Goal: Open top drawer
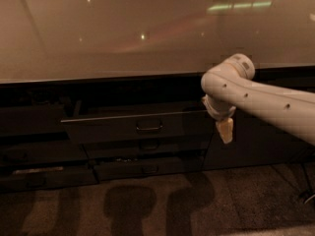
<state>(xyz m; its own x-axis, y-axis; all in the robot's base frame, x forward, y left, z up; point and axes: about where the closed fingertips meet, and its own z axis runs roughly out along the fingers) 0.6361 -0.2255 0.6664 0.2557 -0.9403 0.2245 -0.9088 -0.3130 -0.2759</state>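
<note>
The top drawer (pixel 113 128) is a wide dark grey front with a small centred loop handle (pixel 149 127). It stands pulled out from the cabinet under the counter. My gripper (pixel 226 130) hangs at the end of the white arm, pointing down, just right of the drawer's right end and level with its front. It is apart from the handle and holds nothing that I can see.
A glossy beige countertop (pixel 123 33) spans the upper view. Below the top drawer are shorter dark drawer fronts (pixel 147 168) with like handles. More dark drawers (pixel 34 173) lie at the left. A dark cabinet panel (pixel 256 141) is behind the arm. The floor (pixel 147 205) is speckled brown.
</note>
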